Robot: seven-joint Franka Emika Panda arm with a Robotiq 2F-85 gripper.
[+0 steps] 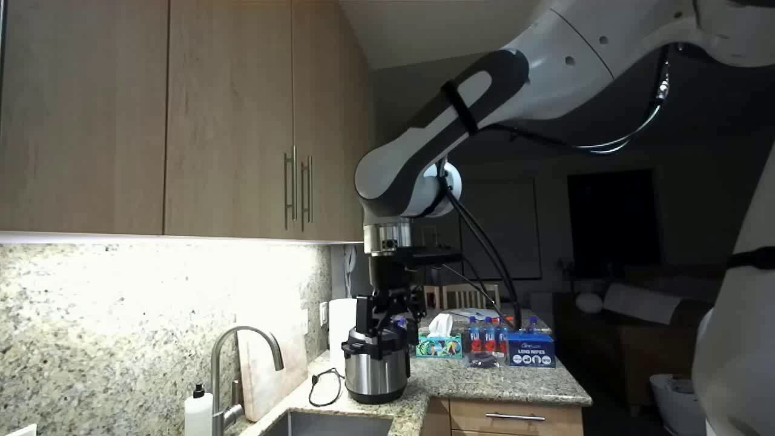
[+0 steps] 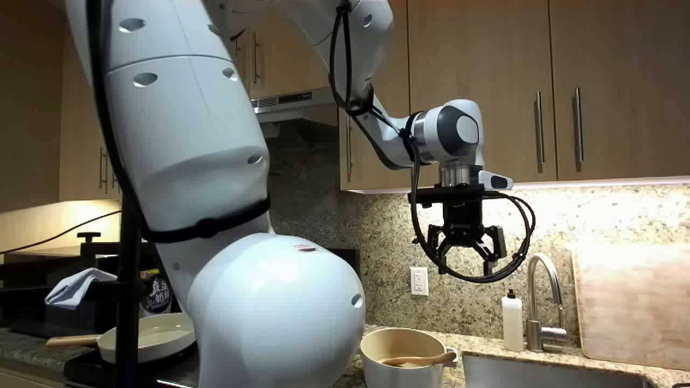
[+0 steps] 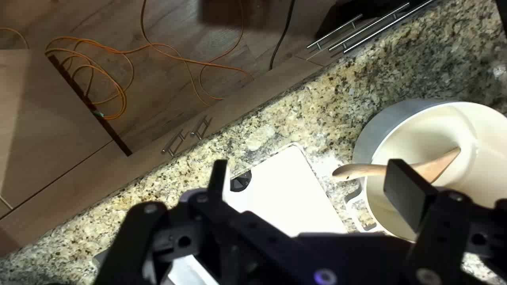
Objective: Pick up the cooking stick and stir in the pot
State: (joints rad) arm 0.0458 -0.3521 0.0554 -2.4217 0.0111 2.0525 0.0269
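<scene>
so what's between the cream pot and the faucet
In an exterior view, a white bottle stands on the counter between the cream pot and the faucet.

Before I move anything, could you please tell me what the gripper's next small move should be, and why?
I would probably shift the gripper sideways toward the cream pot: it hovers with jaws wide open, holding nothing, and in the wrist view the wooden spoon lies off-centre, toward one jaw.

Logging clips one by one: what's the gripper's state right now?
Gripper: open, holding nothing; the cooking stick rests partly in the pot.
</scene>
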